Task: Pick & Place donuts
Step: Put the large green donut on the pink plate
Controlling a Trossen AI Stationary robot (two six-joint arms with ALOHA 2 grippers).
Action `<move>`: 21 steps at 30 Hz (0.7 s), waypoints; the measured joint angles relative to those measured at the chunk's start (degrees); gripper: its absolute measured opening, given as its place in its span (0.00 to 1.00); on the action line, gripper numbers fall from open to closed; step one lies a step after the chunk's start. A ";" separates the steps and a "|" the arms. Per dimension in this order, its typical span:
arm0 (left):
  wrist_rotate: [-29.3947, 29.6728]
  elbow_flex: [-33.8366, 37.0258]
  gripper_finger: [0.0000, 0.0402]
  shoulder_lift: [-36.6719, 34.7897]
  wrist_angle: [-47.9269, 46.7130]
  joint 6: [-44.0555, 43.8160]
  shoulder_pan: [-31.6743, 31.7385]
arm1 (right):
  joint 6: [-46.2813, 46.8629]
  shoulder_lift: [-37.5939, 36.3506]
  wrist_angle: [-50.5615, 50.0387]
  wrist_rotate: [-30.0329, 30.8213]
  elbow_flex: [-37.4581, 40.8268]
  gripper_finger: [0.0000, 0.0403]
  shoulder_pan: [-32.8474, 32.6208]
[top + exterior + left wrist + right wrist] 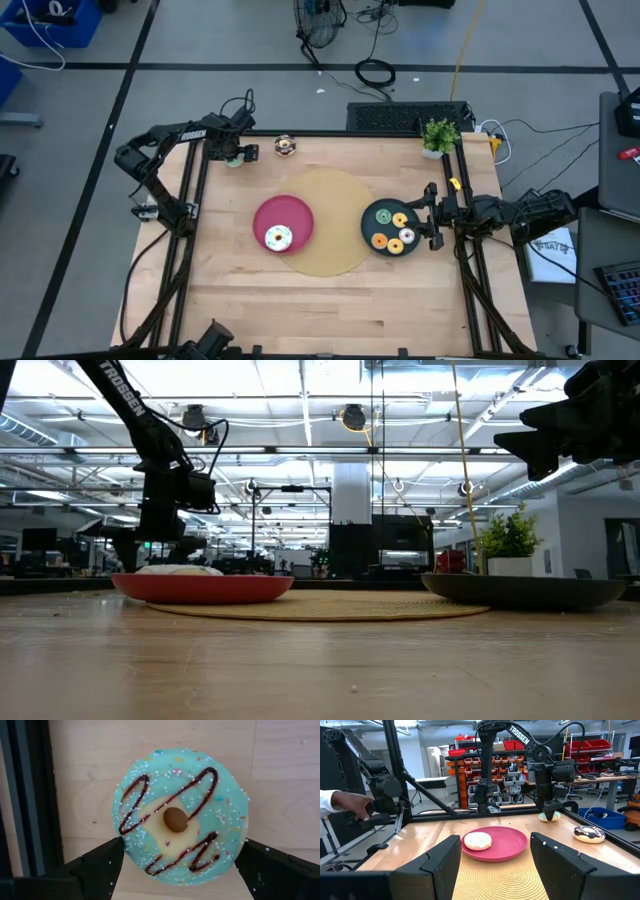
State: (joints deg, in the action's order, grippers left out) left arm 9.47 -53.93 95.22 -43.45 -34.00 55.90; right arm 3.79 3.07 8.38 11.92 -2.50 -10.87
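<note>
From above, the left gripper (235,153) hangs at the table's far-left corner. Its wrist camera shows parted fingers flanking a teal-iced, chocolate-drizzled toy donut (181,816); an off-centre squeeze could squirt it away. The right gripper (495,865), spread and empty, waits beside the black plate (368,228).

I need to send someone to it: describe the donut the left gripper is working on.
At the wooden table's far left corner, beside the black frame rail, the left gripper straddles a teal-iced donut. Unlike the nearby chocolate-brown donut, it has dark chocolate zigzags and sprinkles.
</note>
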 joint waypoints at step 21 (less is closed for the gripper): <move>-7.96 0.00 0.56 -3.00 2.94 13.17 -5.04 | 0.00 0.00 0.00 -0.02 0.00 0.56 0.00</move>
State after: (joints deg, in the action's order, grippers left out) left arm 1.51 -53.93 92.22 -40.51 -20.83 50.86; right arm 3.79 3.07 8.38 11.90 -2.50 -10.87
